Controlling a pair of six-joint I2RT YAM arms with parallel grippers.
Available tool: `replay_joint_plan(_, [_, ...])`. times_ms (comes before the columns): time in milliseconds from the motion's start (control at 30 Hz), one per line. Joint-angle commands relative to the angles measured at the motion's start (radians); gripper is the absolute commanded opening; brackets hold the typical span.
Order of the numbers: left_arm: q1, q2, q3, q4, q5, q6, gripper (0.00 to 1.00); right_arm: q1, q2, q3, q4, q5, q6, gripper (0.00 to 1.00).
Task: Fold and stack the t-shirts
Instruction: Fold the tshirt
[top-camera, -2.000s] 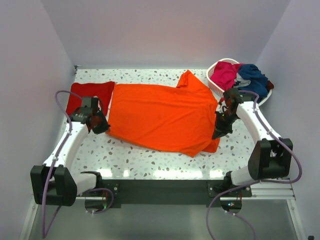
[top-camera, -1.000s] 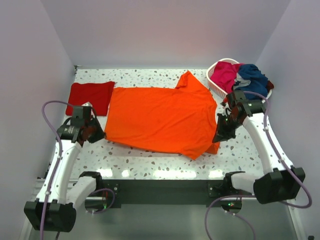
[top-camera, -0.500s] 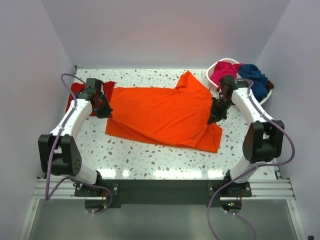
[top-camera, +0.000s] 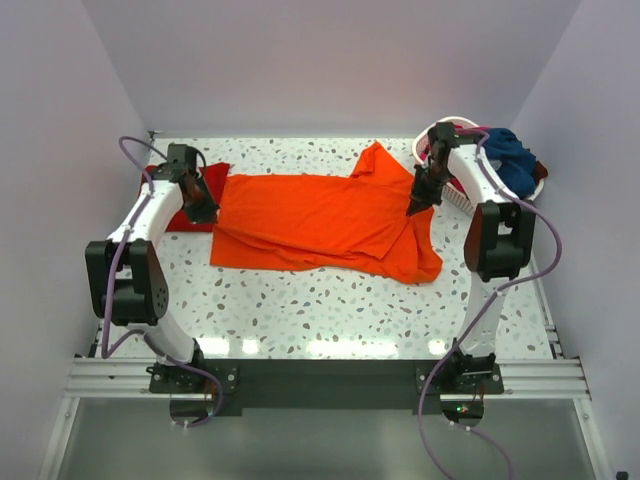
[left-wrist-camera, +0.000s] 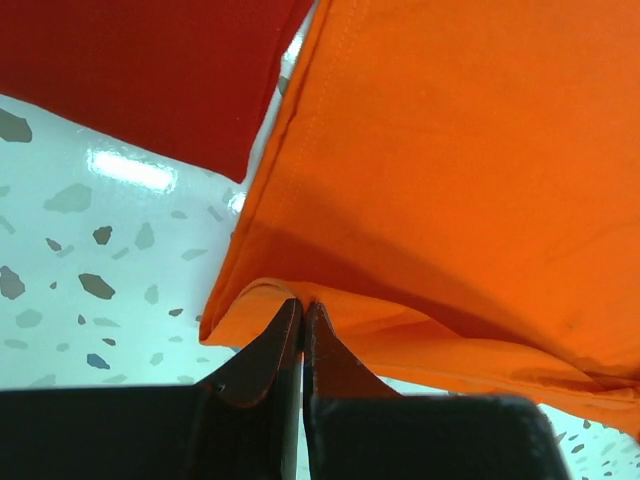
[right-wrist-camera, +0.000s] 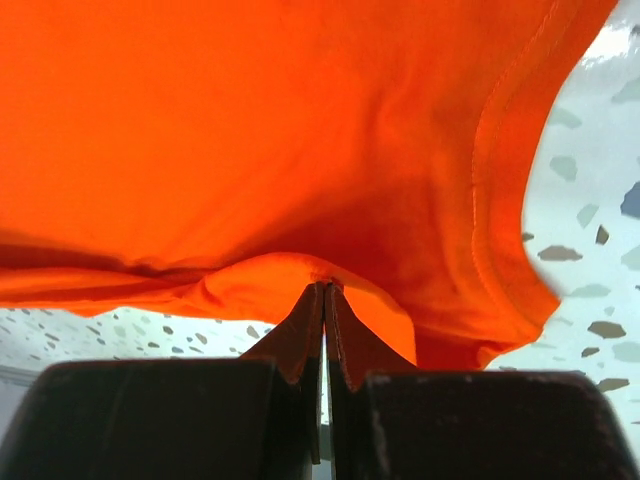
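Orange t-shirt (top-camera: 320, 215) doubled over on the counter (top-camera: 330, 300).
Left fingers (left-wrist-camera: 301, 308) and right fingers (right-wrist-camera: 325, 292) each clamp its hem; red t-shirt (left-wrist-camera: 150, 70) lies by the far-left corner.

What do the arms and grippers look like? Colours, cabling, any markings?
Both arms match: the left arm and right arm have white links with black joint housings. A loose lilac cable runs along each. The left gripper and right gripper have black bodies and dark fingers tapering to thin tips. No markings are legible.
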Motion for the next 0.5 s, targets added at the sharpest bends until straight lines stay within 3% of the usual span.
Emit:
replay_joint_plan(0, [0.028, 0.006, 0.008, 0.052, -0.013, 0.019, 0.0, -0.001, 0.038, 0.065, -0.034, 0.033, -0.016, 0.0])
replay_joint_plan(467, [0.031, 0.132, 0.086, 0.099, 0.056, 0.068, 0.0, -0.001, 0.162, 0.226, -0.057, 0.062, -0.019, 0.0])
